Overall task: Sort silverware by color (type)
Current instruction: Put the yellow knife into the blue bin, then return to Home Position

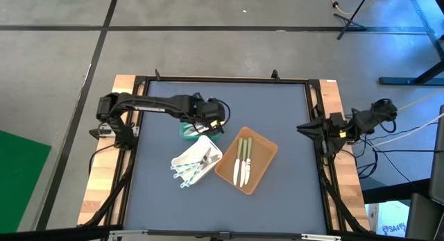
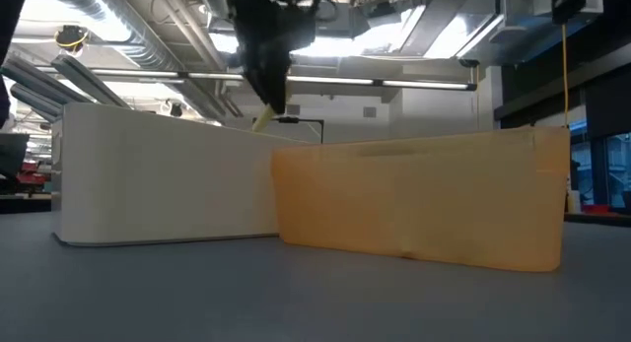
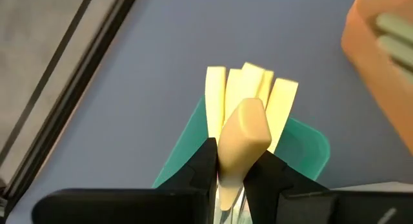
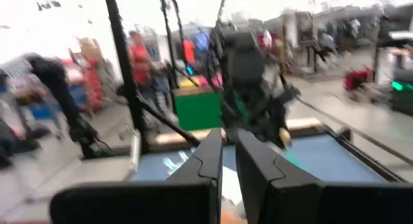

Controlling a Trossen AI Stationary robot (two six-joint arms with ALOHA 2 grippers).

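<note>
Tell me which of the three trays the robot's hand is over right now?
The small green tray, farthest back. The left hand, pinching a cream-yellow plastic utensil, hangs above it; the white tray and brown tray sit nearby.

R fingers point(image 4: 229, 161) nearly shut; L arm point(image 4: 248, 82) across table w/ cream utensil point(image 4: 284, 136).

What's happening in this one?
The left pincer is shut on a cream utensil above the green tray, which already holds several cream ones. Whitish-blue utensils lie in the white tray and green-handled ones in the brown tray. The right pincer waits shut at the table's right edge.
</note>
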